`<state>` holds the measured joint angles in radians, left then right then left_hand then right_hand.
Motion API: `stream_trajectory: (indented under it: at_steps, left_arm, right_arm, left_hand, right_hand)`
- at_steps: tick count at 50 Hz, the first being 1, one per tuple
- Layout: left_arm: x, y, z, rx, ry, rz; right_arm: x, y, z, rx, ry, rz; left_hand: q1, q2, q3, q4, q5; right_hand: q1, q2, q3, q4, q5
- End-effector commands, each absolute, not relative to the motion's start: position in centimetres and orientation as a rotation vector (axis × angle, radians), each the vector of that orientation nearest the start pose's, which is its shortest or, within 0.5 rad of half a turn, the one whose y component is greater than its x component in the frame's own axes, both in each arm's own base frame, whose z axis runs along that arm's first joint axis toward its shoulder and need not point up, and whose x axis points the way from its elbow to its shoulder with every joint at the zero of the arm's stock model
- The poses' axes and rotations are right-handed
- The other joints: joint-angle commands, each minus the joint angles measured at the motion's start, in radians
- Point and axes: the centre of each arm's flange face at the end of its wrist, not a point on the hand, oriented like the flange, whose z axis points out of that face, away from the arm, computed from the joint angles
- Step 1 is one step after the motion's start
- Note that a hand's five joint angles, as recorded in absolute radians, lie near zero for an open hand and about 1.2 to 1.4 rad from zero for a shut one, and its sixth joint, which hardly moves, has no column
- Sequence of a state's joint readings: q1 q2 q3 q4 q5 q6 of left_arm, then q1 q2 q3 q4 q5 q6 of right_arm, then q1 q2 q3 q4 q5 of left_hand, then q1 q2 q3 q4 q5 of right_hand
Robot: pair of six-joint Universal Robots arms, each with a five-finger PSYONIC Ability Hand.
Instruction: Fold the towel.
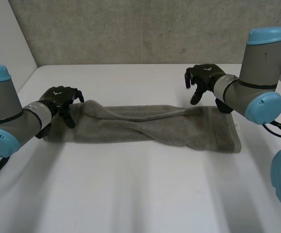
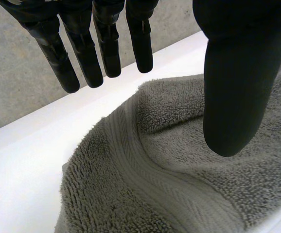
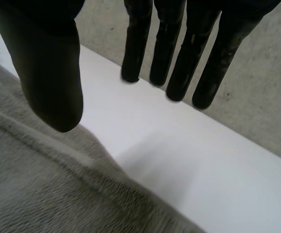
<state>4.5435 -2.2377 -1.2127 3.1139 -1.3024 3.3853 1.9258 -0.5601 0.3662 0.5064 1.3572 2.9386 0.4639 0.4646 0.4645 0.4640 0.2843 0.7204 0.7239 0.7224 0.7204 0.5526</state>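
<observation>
The left hand [image 1: 62,99] is seen spread over the left end of the towel [image 1: 155,127], thumb apart from straight fingers, nothing pinched. The right hand [image 1: 203,77] is spread the same way near the far edge, left of the far right corner. Both far corners are best pinched together, with every layer caught. The towel is laid flat on the counter [image 1: 131,194], long axis running left to right.

Grey towel [image 1: 155,127], white table [image 1: 131,194].
</observation>
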Motion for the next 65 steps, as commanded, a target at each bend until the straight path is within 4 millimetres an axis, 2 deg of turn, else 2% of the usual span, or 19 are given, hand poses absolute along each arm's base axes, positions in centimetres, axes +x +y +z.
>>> stream_trajectory:
  at_steps: [1,10,15,18,19,20,21,22,23,26,28,29,31,37,43,47,51,58,65]
  left_arm:
    - [-22.1,-37.0,16.8,0.804,2.601,-1.908]
    - [-22.1,-36.7,16.2,0.807,2.619,-1.887]
    - [-22.1,-36.7,16.3,0.805,2.621,-1.888]
    - [-22.1,-36.7,16.3,0.805,2.621,-1.888]
    - [-22.1,-36.7,16.3,0.805,2.618,-1.891]
    - [-22.1,-36.7,16.3,0.805,2.618,-1.892]
    - [-22.1,-36.7,16.3,0.805,2.618,-1.892]
    - [-22.1,-36.7,16.3,0.805,2.618,-1.892]
    - [-22.1,-36.7,16.3,0.805,2.618,-1.892]
    - [-22.1,-36.7,16.3,0.805,2.618,-1.892]
    - [-22.1,-36.7,16.4,0.805,2.619,-1.890]
    - [-22.1,-36.7,16.4,0.805,2.619,-1.890]
    - [-22.1,-36.7,16.4,0.805,2.618,-1.892]
    - [-22.1,-36.6,16.4,0.815,2.613,-1.889]
    - [-22.0,-36.3,16.0,0.831,2.613,-1.873]
    - [-22.0,-36.2,15.7,0.886,2.556,-1.872]
    - [-21.9,-36.1,15.4,0.959,2.478,-1.867]
    - [-21.9,-35.7,14.2,1.141,2.291,-1.814]
    - [-21.8,-35.6,13.5,1.201,2.214,-1.791]
  right_arm:
    - [30.1,-37.9,19.4,-0.848,2.295,-1.532]
    - [30.2,-37.9,16.7,-0.856,2.333,-1.450]
    - [30.4,-39.1,14.2,-0.846,2.350,-1.445]
    - [30.6,-39.4,13.8,-0.843,2.344,-1.457]
    - [30.7,-39.8,13.7,-0.838,2.336,-1.477]
    - [30.7,-40.2,13.7,-0.834,2.325,-1.499]
    - [30.7,-40.2,13.7,-0.834,2.325,-1.499]
    - [30.8,-40.4,14.0,-0.826,2.313,-1.527]
    - [30.8,-40.8,14.5,-0.811,2.302,-1.565]
    - [30.8,-40.9,15.3,-0.794,2.293,-1.602]
    - [30.8,-41.1,17.4,-0.741,2.270,-1.690]
    - [30.8,-41.1,17.5,-0.741,2.270,-1.690]
    - [31.2,-40.2,19.0,-0.735,2.256,-1.703]
    - [30.6,-38.6,19.3,-0.773,2.315,-1.632]
    - [28.5,-35.3,19.1,-0.920,2.405,-1.542]
    - [25.8,-33.7,19.3,-0.998,2.414,-1.639]
    - [24.3,-32.8,19.1,-1.010,2.410,-1.706]
    - [23.3,-30.7,16.2,-1.042,2.434,-1.686]
    - [23.1,-30.7,13.6,-1.080,2.473,-1.632]
  left_hand:
    - [0.058,0.057,0.057,0.058,0.063]
    - [0.055,0.054,0.054,0.055,0.060]
    - [0.049,0.048,0.048,0.049,0.054]
    - [0.046,0.045,0.046,0.046,0.051]
    - [0.043,0.043,0.043,0.043,0.048]
    - [0.043,0.042,0.043,0.043,0.048]
    - [0.043,0.042,0.043,0.043,0.048]
    - [0.043,0.042,0.043,0.043,0.048]
    - [0.043,0.042,0.043,0.043,0.048]
    - [0.043,0.042,0.043,0.043,0.048]
    - [0.043,0.042,0.043,0.043,0.048]
    - [0.043,0.042,0.043,0.043,0.048]
    - [0.043,0.042,0.043,0.043,0.048]
    - [0.046,0.045,0.046,0.046,0.051]
    - [0.087,0.086,0.086,0.087,0.092]
    - [0.131,0.131,0.131,0.131,0.136]
    - [0.143,0.142,0.142,0.143,0.148]
    - [0.143,0.142,0.142,0.143,0.148]
    - [0.137,0.136,0.137,0.137,0.142]
  right_hand:
    - [0.316,0.312,0.313,0.315,0.309]
    - [0.377,0.374,0.375,0.377,0.371]
    - [0.372,0.368,0.370,0.372,0.365]
    - [0.342,0.339,0.340,0.342,0.335]
    - [0.255,0.251,0.253,0.255,0.248]
    - [0.025,0.021,0.023,0.025,0.018]
    - [0.022,0.019,0.020,0.022,0.015]
    - [-0.411,-0.414,-0.413,-0.411,-0.418]
    - [-0.546,-0.549,-0.548,-0.546,-0.553]
    - [-0.546,-0.549,-0.548,-0.546,-0.553]
    - [-0.546,-0.549,-0.548,-0.546,-0.553]
    - [-0.546,-0.549,-0.548,-0.546,-0.553]
    - [-0.546,-0.549,-0.548,-0.546,-0.553]
    - [-0.546,-0.549,-0.548,-0.546,-0.553]
    - [-0.418,-0.422,-0.420,-0.418,-0.425]
    - [-0.380,-0.384,-0.382,-0.380,-0.387]
    - [-0.380,-0.384,-0.382,-0.380,-0.387]
    - [-0.380,-0.384,-0.382,-0.380,-0.387]
    - [-0.360,-0.363,-0.362,-0.360,-0.366]
